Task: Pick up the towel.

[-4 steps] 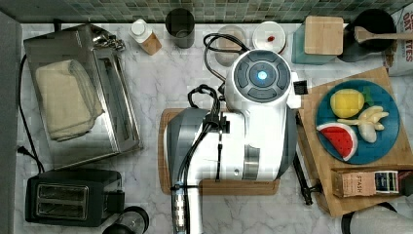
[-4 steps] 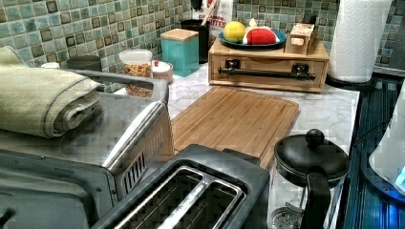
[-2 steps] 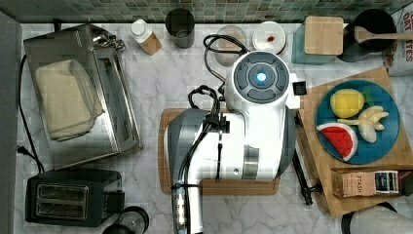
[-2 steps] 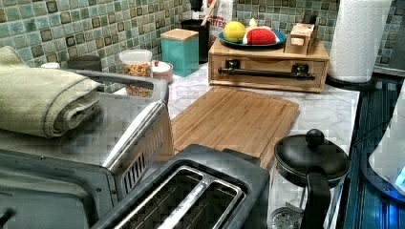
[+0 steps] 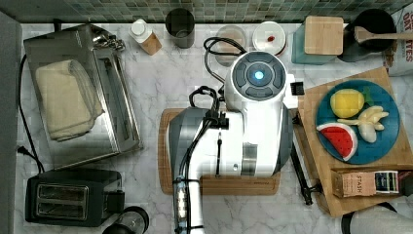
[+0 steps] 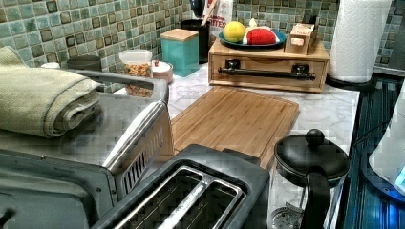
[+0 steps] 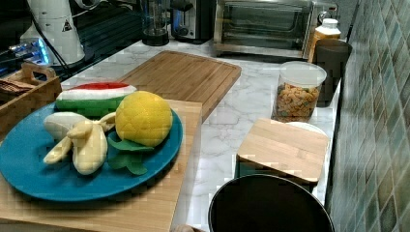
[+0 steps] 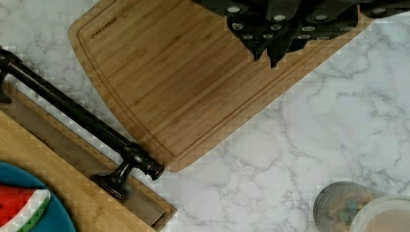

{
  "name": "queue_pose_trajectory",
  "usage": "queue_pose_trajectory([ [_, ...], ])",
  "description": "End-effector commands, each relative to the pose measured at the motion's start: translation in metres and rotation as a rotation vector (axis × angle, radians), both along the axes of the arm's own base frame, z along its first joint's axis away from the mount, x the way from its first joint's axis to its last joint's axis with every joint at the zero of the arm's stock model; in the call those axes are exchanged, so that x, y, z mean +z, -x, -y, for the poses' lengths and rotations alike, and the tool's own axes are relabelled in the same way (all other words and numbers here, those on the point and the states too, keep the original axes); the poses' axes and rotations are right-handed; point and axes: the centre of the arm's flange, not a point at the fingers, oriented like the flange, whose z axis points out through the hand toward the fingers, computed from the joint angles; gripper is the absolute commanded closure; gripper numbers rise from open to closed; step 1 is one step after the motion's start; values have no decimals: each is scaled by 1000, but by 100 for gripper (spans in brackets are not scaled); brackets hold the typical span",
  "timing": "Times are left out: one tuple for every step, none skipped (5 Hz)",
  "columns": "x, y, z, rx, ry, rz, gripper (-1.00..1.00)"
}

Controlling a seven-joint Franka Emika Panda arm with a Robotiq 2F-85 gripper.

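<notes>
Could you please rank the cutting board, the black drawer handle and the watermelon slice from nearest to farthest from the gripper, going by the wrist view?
1. Cutting board: directly beneath the gripper.
2. Black drawer handle: beyond the board's edge, on the wooden stand.
3. Watermelon slice: on the blue plate atop that stand, past the handle.

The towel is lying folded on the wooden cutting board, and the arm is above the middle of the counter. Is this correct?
Not quite. The towel lies folded on top of the toaster oven, not on the wooden cutting board, which is bare in the left view. The top view shows it at its left, with the arm above the middle of the counter, as you say.
</notes>
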Motion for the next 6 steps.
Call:
queue_pose_trajectory([
  [75, -41, -35, 69, -44, 194, 100],
  [96, -57, -52, 176, -106, 265, 100],
  [109, -73, -81, 311, -162, 333, 100],
  [109, -76, -118, 409, -131, 366, 100],
  [107, -71, -144, 524, -193, 376, 100],
  [101, -62, -166, 635, -236, 367, 100],
])
